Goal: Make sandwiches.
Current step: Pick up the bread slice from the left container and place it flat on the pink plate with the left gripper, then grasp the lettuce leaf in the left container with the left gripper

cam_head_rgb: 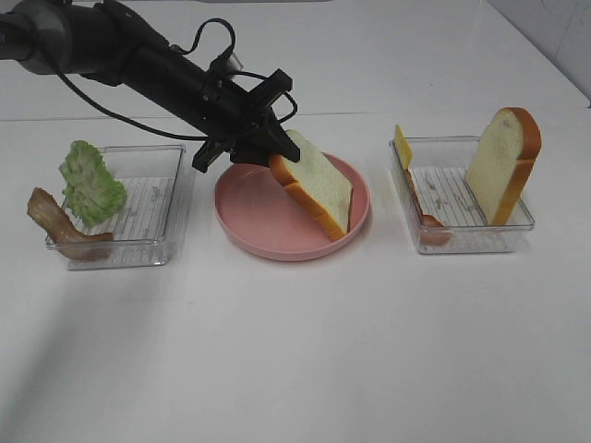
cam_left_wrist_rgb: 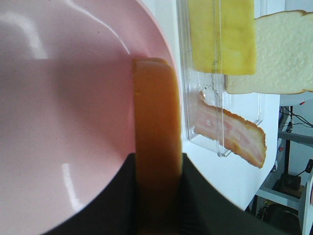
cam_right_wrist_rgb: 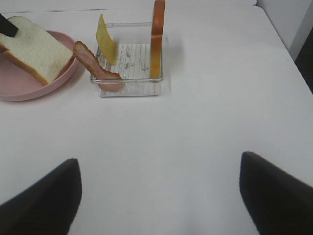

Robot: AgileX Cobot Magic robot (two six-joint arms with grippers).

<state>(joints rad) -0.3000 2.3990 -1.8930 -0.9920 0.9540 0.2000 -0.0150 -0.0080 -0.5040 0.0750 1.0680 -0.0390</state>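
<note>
The white table (cam_head_rgb: 305,369) carries everything. The round pink plate (cam_head_rgb: 242,233) lies directly under the left tool (cam_head_rgb: 273,148). One clear tray (cam_head_rgb: 148,251) sits off to that tool's outer side, and the other tray (cam_head_rgb: 466,244) lies past its tip, between it and the right tool (cam_right_wrist_rgb: 159,196).

The left tool is clamped narrowly on the crust edge of a bread slice (cam_head_rgb: 319,185). The slice slopes down from the tool, and its low end appears to rest on the plate near the rim. A second slice (cam_head_rgb: 503,164) stands on edge in the tray past the tip. The right tool hangs over bare table, spread wide and holding nothing.

The lettuce (cam_head_rgb: 90,183) and one bacon strip (cam_head_rgb: 55,223) lean on the outer tray. Another bacon strip (cam_head_rgb: 427,221) and the cheese (cam_head_rgb: 403,146) lean on the other.

The main risk, as I judge it, is letting go while the slice is this steep. It could flop the wrong way or slide over the rim onto the table. The hold is only on the crust, so the slice may also twist as it is lowered.
</note>
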